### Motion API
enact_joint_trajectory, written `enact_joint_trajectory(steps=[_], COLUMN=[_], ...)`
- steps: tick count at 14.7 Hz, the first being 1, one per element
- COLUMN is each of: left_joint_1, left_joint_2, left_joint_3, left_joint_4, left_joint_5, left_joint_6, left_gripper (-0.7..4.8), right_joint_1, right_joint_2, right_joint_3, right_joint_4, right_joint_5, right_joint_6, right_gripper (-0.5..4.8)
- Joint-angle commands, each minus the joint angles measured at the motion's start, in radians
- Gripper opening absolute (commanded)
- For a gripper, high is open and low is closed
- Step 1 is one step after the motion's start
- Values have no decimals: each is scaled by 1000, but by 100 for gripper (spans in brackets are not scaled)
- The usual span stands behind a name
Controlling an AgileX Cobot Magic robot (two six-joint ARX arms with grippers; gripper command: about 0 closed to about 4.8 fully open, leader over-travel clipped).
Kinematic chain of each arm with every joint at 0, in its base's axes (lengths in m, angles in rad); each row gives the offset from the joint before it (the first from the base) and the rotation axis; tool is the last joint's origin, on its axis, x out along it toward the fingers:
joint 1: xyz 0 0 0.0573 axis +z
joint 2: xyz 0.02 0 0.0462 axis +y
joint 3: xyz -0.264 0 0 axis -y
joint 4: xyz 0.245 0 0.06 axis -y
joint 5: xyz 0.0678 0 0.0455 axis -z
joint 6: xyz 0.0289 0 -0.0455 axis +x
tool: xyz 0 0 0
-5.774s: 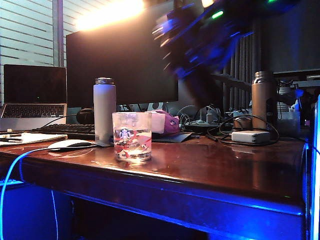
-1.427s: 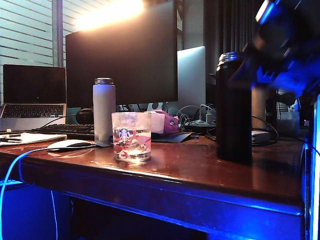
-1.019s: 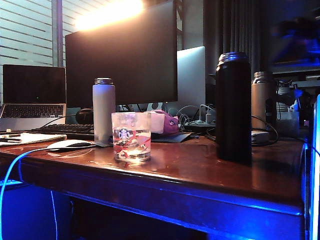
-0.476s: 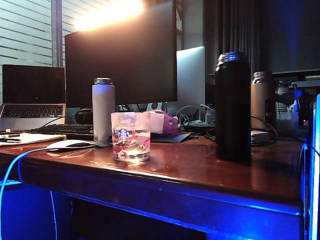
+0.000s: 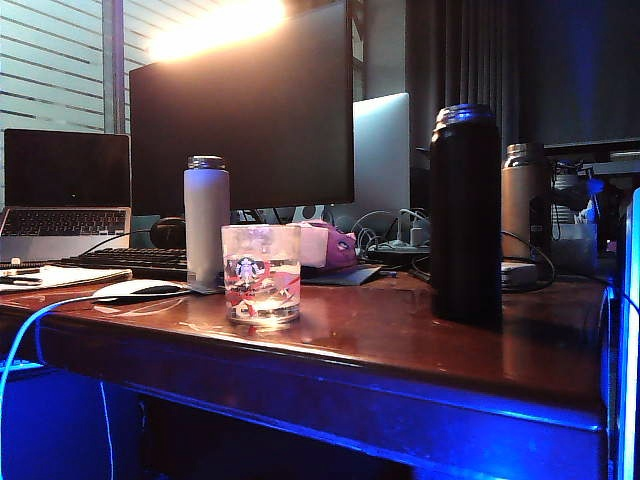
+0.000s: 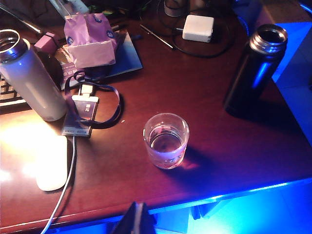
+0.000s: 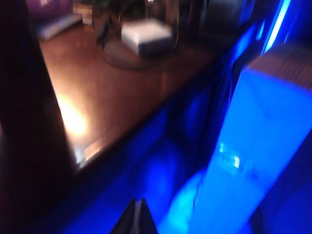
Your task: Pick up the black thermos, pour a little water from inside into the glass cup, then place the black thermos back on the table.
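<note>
With the black thermos [image 5: 465, 215] upright on the surface [image 5: 400, 335] right of the glass cup [image 5: 261, 273], which holds water, the task looks finished; both end effectors, left [image 6: 138, 219] and right [image 7: 138, 218], are pressed together below the frame's front edge.

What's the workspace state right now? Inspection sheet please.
Surface: glossy dark reddish-brown wooden table, lit blue at the front edge.
Job's things: tall matte-black thermos upright, uncapped, free; short clear glass cup apart from it, a little water inside.
Clutter: white-lavender bottle, bronze-tan bottle, white mouse, white power adapter.
Grippers: left gripper shut, off the table's front edge; right gripper shut, beside the table.
Cables: black cable around the adapter.
Surroundings: black monitor, laptop.
</note>
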Motion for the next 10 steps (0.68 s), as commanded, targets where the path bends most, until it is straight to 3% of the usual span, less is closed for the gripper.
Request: enact_joint_trajectory(steps=[1, 10], left_joint_1=[0, 0], left_joint_2=[-2, -2], left_joint_3=[3, 3], left_joint_4=[12, 12], left_joint_5=[4, 5], left_joint_6=[3, 3], left_gripper=[-3, -3], right_joint_1=[-2, -19], right_joint_2=[-30, -29], right_joint_3=[-10, -10], right_joint_4=[-29, -26], right_joint_5=[47, 43], right_joint_6=[8, 7], right_gripper=[-5, -5])
